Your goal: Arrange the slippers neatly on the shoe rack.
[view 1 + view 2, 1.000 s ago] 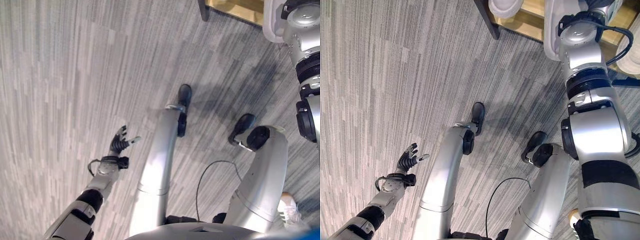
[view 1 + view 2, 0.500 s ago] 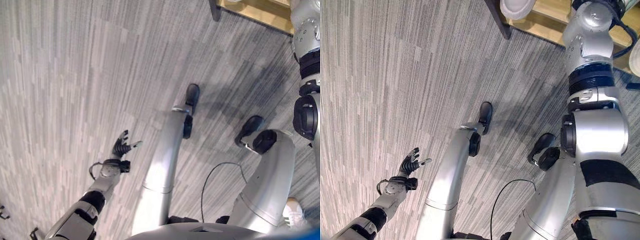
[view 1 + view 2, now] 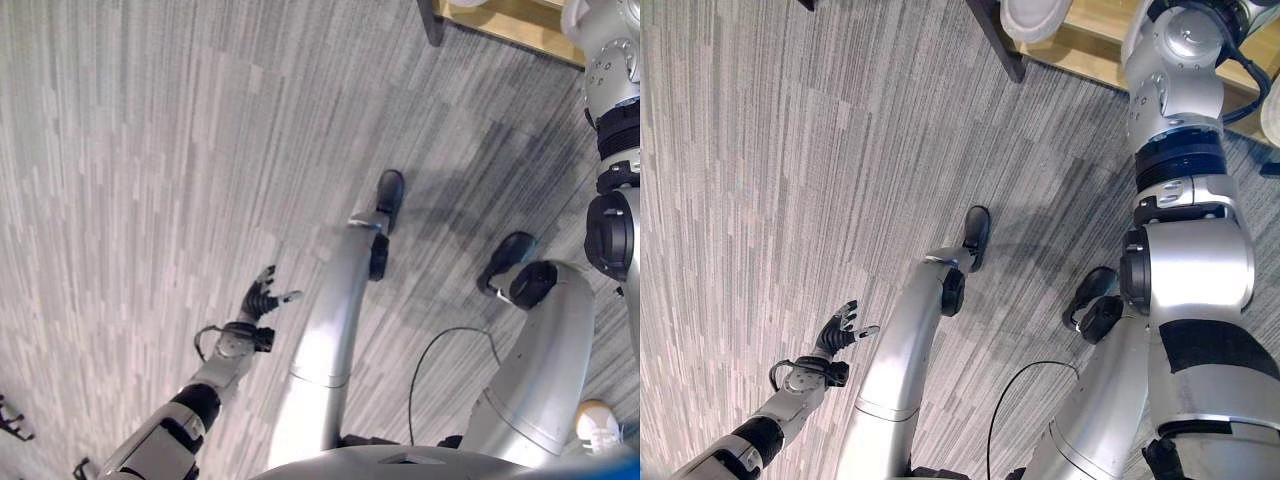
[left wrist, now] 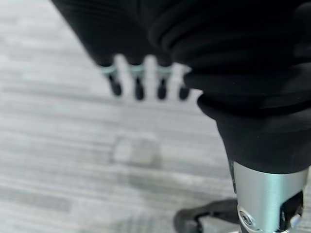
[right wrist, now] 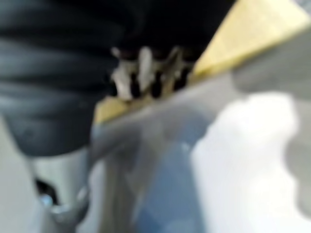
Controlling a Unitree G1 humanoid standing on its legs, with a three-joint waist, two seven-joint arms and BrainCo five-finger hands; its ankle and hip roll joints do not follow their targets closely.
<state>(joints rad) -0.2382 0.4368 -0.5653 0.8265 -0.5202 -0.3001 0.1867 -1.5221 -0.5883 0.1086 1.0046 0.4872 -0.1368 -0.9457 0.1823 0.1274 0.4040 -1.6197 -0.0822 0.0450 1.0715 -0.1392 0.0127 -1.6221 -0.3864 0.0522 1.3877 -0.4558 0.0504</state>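
A pale slipper (image 3: 1035, 17) lies on the shoe rack (image 3: 1095, 40), well apart from the loose-fingered, empty left hand (image 3: 840, 328).

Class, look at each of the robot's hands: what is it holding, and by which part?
The left hand holds nothing, fingers spread above the floor. The right hand is by the shoe rack; any hold cannot be told.
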